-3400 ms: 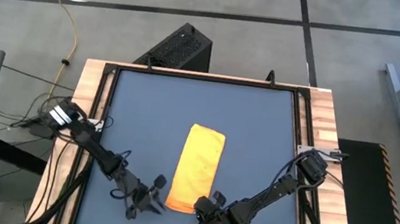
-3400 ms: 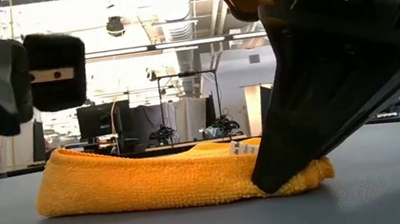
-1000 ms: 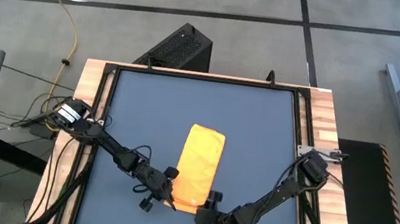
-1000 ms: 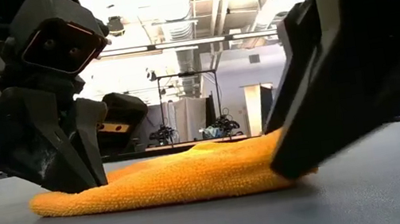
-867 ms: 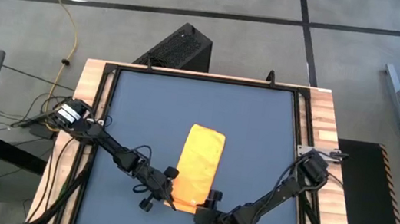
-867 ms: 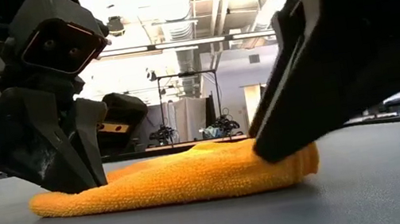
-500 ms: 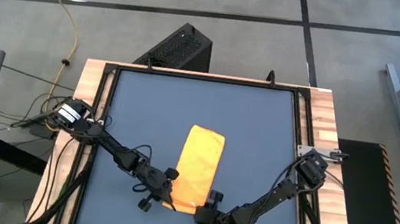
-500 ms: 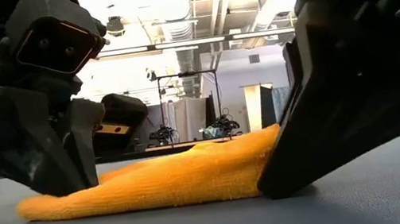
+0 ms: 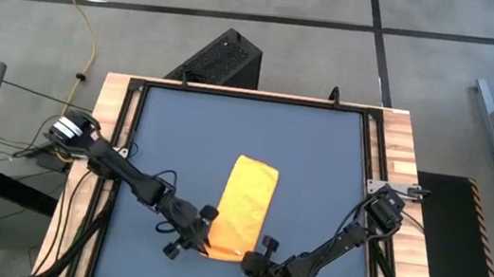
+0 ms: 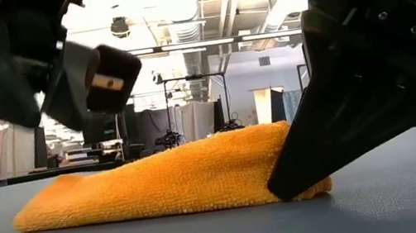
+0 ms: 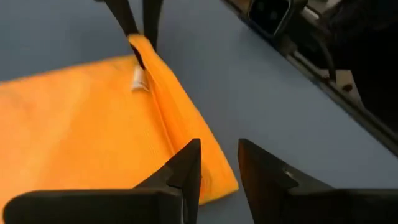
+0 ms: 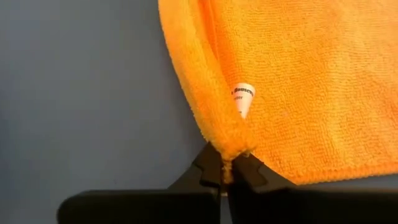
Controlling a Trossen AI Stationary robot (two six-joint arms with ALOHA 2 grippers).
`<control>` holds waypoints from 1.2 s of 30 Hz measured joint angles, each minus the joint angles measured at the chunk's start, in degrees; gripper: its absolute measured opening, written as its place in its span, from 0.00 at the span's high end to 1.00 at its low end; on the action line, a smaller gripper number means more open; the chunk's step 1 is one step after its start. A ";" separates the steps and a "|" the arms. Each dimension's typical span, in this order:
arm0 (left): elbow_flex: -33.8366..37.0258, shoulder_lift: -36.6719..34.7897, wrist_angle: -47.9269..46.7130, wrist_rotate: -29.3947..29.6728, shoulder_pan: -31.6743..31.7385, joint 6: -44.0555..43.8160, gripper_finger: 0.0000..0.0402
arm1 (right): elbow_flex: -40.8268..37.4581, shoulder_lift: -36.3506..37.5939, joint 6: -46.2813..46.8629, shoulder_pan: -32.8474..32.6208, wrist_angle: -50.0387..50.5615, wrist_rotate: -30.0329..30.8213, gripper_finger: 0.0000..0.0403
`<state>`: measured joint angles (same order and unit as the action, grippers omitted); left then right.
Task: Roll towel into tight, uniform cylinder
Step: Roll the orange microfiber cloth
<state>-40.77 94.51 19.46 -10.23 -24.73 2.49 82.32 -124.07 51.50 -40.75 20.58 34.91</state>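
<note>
The yellow towel [image 9: 243,207] lies folded into a long strip on the dark blue tabletop, its long side running from near to far. A small white tag [image 12: 242,98] shows near its near right corner. My right gripper [image 12: 227,169] is shut on that corner. My left gripper [image 11: 219,152] stands open above the near left corner [image 11: 214,180], clear of the cloth. In the high view it sits at the strip's near left [image 9: 195,240]. My right gripper pinches the towel's near right corner [image 12: 229,149] between its two fingertips, right beside the white tag. It has a thick folded edge, bunched into a ridge. The fingers [image 10: 336,130] slant down from the table's near right. The rest of the towel lies on the table.
A wooden frame [image 9: 389,148] borders the blue mat. A black box [image 9: 222,59] stands beyond the far edge, and cables [image 9: 36,144] run at the left. Bare mat lies to the left, right and far side of the towel.
My left gripper has let go of the towel's near left corner and risen clear of it. My right gripper has shut on the near right corner, rolling its wrist. That end of the towel now stands higher in a ridge; the left end has sunk flat.
</note>
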 joint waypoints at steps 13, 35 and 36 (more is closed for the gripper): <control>-0.04 1.25 4.40 5.85 -7.27 4.34 0.67 | -0.07 0.00 2.67 -0.11 -0.71 1.31 0.93; -0.13 9.57 2.34 18.39 -8.57 3.82 0.54 | -0.11 0.00 2.63 -0.13 -1.86 1.23 0.93; -0.14 9.58 1.57 18.35 -8.17 3.42 0.56 | -0.11 0.00 2.63 -0.13 -1.86 1.24 0.93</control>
<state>-40.92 104.09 21.03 8.12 -32.90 5.91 82.21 -124.07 54.13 -40.88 18.72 36.16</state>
